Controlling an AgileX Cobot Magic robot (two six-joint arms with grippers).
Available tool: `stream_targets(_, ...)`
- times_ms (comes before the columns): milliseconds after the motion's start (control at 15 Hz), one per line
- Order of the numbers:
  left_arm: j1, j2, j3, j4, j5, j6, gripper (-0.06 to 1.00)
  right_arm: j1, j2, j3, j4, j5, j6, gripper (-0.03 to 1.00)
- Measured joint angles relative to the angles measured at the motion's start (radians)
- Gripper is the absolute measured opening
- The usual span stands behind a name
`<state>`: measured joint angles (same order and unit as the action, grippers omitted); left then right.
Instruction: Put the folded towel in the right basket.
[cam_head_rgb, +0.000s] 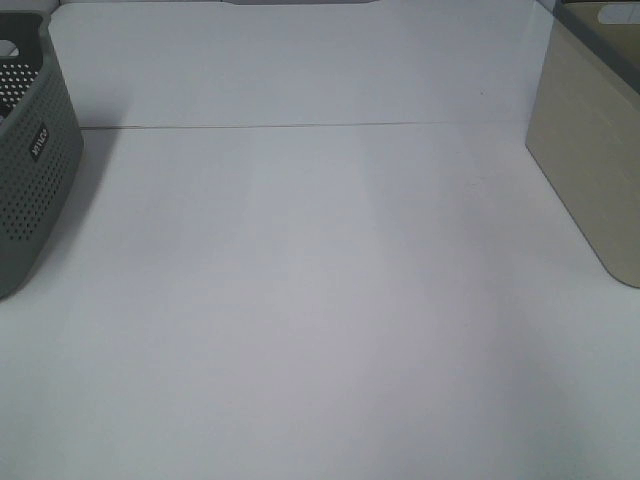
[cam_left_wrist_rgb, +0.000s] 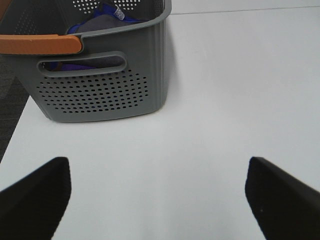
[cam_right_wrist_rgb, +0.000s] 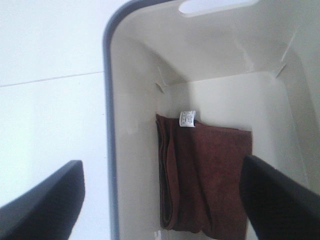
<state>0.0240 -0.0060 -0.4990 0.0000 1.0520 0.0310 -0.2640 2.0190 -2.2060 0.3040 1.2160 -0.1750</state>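
A folded dark red-brown towel (cam_right_wrist_rgb: 205, 175) with a white label lies flat on the floor of the cream right basket (cam_right_wrist_rgb: 220, 45). My right gripper (cam_right_wrist_rgb: 162, 200) is open and empty above the basket's near rim, with its fingers (cam_right_wrist_rgb: 45, 205) spread wide. The same basket (cam_head_rgb: 590, 150) stands at the right edge of the exterior view, where its inside is hidden. My left gripper (cam_left_wrist_rgb: 157, 195) is open and empty above the white table, in front of the grey left basket (cam_left_wrist_rgb: 100, 75). Neither arm shows in the exterior view.
The grey perforated basket (cam_head_rgb: 30, 160) stands at the table's left edge and holds blue and grey cloth (cam_left_wrist_rgb: 100, 22). It has an orange handle (cam_left_wrist_rgb: 40, 44). A thin seam (cam_head_rgb: 300, 126) crosses the white table.
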Motion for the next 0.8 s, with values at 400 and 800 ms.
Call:
stream_targets(400, 0.000, 0.000, 0.000, 0.000, 0.000, 0.000, 0.88, 0.195, -0.249, 0.158, -0.168, 0.000, 0.038, 0.82)
stream_targets(800, 0.000, 0.000, 0.000, 0.000, 0.000, 0.000, 0.88, 0.196, -0.603, 0.639, -0.167, 0.000, 0.048, 0.82)
